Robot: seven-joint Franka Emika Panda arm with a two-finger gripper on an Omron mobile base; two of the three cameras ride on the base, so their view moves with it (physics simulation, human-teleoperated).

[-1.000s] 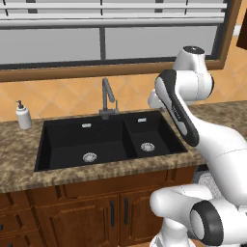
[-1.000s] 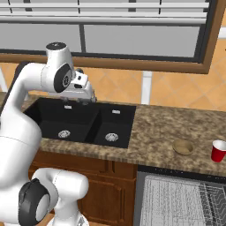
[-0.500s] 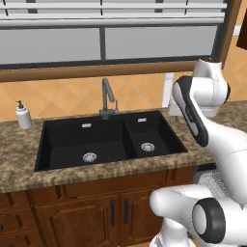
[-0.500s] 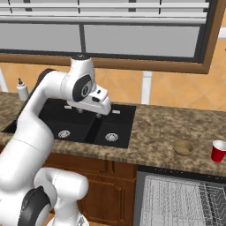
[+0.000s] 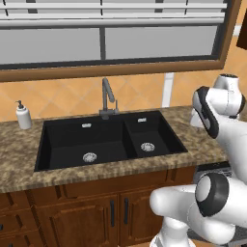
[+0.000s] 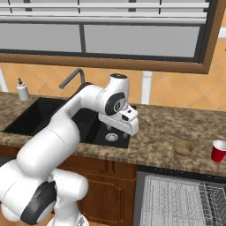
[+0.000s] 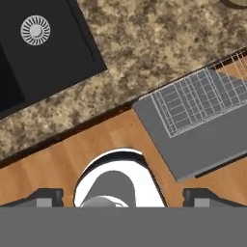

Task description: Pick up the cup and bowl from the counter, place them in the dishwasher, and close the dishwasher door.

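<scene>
My gripper (image 6: 117,131) hangs open and empty over the counter (image 6: 159,132), at the right edge of the black sink (image 6: 44,115). In the hand view the gripper (image 7: 123,198) has its fingertips (image 7: 46,197) wide apart with nothing between them. The tan-brown bowl (image 6: 182,147) sits on the counter to the gripper's right. Further right stands the red cup (image 6: 218,151). Below them the dishwasher's wire rack (image 6: 176,198) shows. The hand view looks down on the rack (image 7: 193,101) and the lowered grey dishwasher door (image 7: 212,142).
A grey faucet (image 5: 107,99) rises behind the sink (image 5: 106,140), and a white soap bottle (image 5: 22,116) stands at the counter's far left. Wooden cabinets (image 5: 82,212) run under the counter. A window (image 6: 132,39) and an orange wall back the counter.
The arm has swung right, from above the sink's middle to its right edge, toward the bowl and cup. Bowl and cup have not moved.
</scene>
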